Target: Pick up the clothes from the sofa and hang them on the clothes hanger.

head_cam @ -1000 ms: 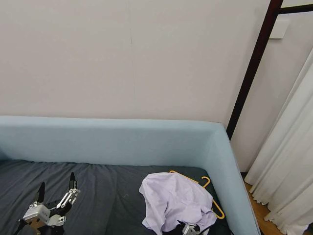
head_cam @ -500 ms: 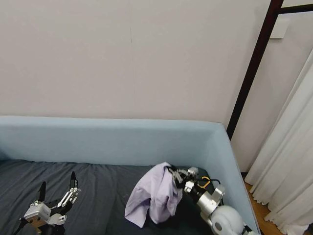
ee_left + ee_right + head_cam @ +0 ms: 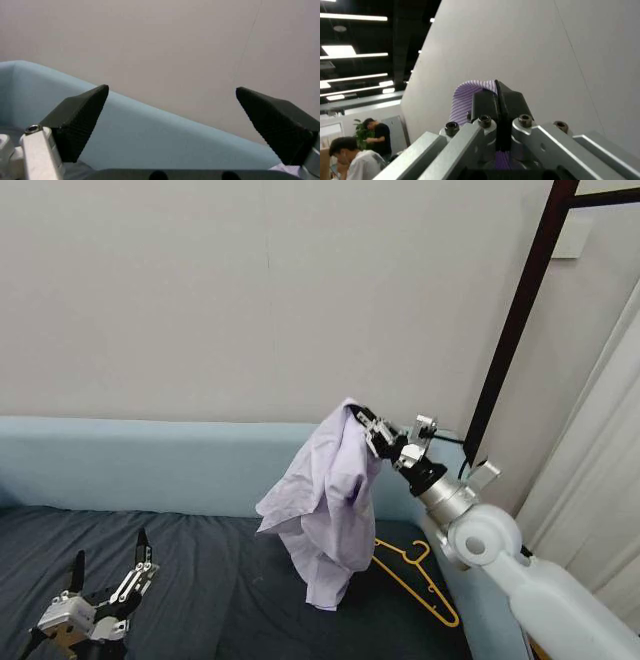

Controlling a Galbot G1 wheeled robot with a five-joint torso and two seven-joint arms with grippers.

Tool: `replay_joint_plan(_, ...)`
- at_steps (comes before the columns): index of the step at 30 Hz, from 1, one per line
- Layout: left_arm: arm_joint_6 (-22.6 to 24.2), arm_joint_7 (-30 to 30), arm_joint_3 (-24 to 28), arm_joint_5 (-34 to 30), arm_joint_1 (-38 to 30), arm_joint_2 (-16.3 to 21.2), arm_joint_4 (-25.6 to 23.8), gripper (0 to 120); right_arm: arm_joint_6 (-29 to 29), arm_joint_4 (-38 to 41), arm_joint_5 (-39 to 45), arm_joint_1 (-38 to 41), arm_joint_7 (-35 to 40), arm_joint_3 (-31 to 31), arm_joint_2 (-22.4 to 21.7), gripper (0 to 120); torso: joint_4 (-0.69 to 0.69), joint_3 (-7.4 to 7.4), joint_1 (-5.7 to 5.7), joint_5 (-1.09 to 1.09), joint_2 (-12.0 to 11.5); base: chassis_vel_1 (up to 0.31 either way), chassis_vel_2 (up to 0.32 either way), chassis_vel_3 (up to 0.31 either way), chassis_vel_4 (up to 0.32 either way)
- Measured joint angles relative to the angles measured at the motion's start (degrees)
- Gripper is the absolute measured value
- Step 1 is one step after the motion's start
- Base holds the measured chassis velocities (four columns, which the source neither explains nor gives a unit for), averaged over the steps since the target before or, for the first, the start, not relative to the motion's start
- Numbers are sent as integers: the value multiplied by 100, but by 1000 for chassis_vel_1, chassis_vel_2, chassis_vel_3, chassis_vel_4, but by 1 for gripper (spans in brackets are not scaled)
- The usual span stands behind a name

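A pale purple shirt (image 3: 325, 505) hangs in the air above the sofa, held by its top edge in my right gripper (image 3: 368, 428), which is shut on it at about the height of the sofa back. In the right wrist view the striped purple cloth (image 3: 467, 98) is pinched between the black fingers (image 3: 508, 100). An orange hanger (image 3: 412, 575) lies on the dark seat (image 3: 200, 590) below the shirt. My left gripper (image 3: 108, 572) waits open low at the left over the seat; its two black fingertips (image 3: 80, 120) stand wide apart.
The sofa has a light blue back (image 3: 150, 465) and a right arm (image 3: 470, 600). A dark clothes rack post (image 3: 515, 315) rises behind the sofa's right corner. White curtains (image 3: 600, 470) hang at the far right.
My right gripper has risen from the seat to sofa-back height, lifting the purple shirt clear of the cushion. The orange hanger stays on the seat, now uncovered. The left gripper has barely moved.
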Motion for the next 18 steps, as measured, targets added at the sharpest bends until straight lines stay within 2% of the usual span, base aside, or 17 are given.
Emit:
replay_joint_plan(6, 0, 8, 19, 57, 29, -61, -30, 100, -201, 18, 61, 288, 526, -26, -3, 0, 0, 0, 0, -1, 0, 0, 0, 0, 0)
replay_joint_plan(9, 1, 10, 22, 85, 59, -83, -58, 100, -536, -214, -589, 91, 992, -298, 48, 0, 0, 0, 0, 0, 0, 0, 0, 0, 0)
replay_joint_plan(12, 0, 11, 11, 89, 80, -83, -78, 100, -702, -422, -955, -87, 1152, -472, 134, 0, -1, 0, 0, 1, 0, 0, 0, 0, 0)
replay_joint_plan(18, -8, 11, -65, 82, 117, -49, -102, 100, -830, -1567, -2294, -474, 1304, -1136, 560, 0, 0, 0, 0, 0, 0, 0, 0, 0, 0)
